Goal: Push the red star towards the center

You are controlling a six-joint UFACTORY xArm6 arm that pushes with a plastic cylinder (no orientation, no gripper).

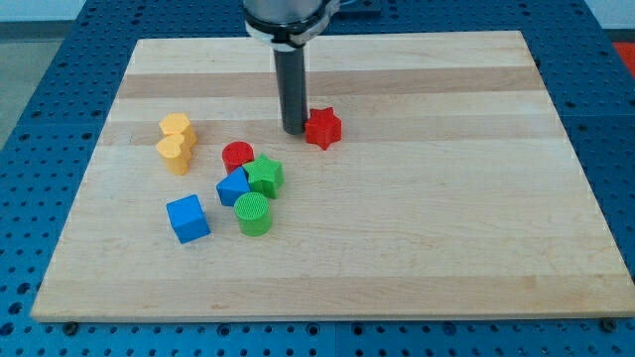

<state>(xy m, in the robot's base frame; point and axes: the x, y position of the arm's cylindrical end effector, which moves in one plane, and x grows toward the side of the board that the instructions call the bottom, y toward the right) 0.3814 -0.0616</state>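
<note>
Wooden board on a blue perforated bench. Landmark for everything below: the red star.

Red star lies in the board's upper half, a little toward the view's left of the midline, flat on the wood.

My tip is down at the board surface just beside the red star, on its left side in the view; whether it actually touches the star I cannot tell. The rod rises straight up from there to the arm housing at the view's top. No jaws on this rig, only the rod, so nothing stands apart or clamped.

Red cylinder: left of the star and a bit lower, well apart from it.

Green star: below-left of the red star, just beside the red cylinder.

Small blue block: lower-left again, up against the green star; exact shape unclear.

Green cylinder: farther down from the red star, just under the small blue block.

Blue cube: far lower-left, apart from the cluster.

Yellow block: far left of the red star, a rounded double-lobed piece, up against a yellow hexagon just behind it
</note>
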